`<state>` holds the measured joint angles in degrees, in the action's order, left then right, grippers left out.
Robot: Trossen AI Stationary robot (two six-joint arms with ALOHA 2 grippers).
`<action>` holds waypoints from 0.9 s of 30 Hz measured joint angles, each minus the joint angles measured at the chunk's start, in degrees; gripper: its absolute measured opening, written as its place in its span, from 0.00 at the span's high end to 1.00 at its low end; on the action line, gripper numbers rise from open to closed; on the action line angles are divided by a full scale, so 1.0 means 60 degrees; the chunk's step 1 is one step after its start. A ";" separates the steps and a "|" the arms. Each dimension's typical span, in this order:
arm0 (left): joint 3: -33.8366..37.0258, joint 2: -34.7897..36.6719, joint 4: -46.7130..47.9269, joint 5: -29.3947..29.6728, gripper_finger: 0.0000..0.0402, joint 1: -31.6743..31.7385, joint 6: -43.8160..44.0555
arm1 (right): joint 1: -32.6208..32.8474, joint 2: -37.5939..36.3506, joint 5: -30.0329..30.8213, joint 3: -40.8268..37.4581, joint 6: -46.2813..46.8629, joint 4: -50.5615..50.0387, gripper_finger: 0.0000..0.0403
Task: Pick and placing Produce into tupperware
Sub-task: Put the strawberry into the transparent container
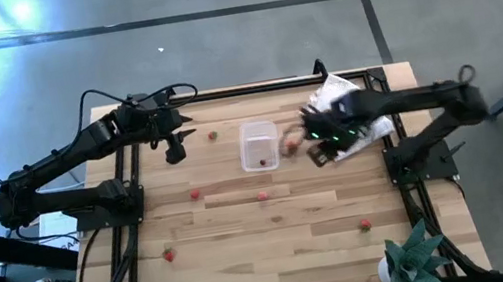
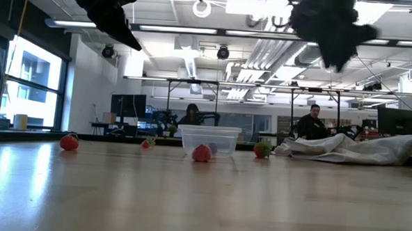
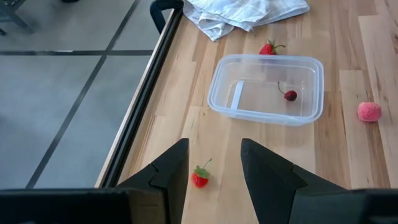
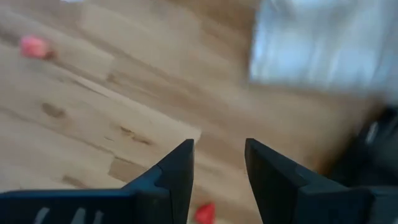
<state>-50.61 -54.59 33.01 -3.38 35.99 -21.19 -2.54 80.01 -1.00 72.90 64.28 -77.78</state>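
Above a strawberry [image 3: 199, 177], the left end effector [image 3: 214, 163] hangs apart and empty. The right end effector [image 4: 219, 163] is apart too. A quick grab could roll the berry away from the tupperware [image 3: 267, 89].

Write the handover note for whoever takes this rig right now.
Left gripper: open, empty, raised above a strawberry beside the tupperware.
Right gripper: open, empty, on the tub's other side, near the white cloth.
Done: one small dark-red piece lies in the tub.
Left: red pieces scattered on the table, including one toward the front right and one front left.
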 joint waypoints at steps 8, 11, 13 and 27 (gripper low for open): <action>0.0000 0.0000 0.0005 0.0000 0.66 0.0000 0.0002 | 0.1859 -0.2152 -0.0841 -0.2782 0.5297 0.1697 0.66; 0.0000 0.0000 0.0004 0.0000 0.66 0.0000 0.0000 | 0.2560 -0.2508 -0.0840 -0.3474 0.6143 0.2133 0.66; 0.0000 0.0000 0.0006 0.0000 0.66 0.0000 0.0002 | 0.3068 -0.2649 -0.0844 -0.3940 0.6706 0.2239 0.66; 0.0000 0.0000 0.0007 0.0000 0.66 0.0000 0.0000 | 0.6090 -0.2577 0.0027 -0.6015 1.1213 0.5697 0.66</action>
<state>-50.61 -54.59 33.06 -3.38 35.99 -21.19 33.99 64.55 -0.84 36.81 131.56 -43.60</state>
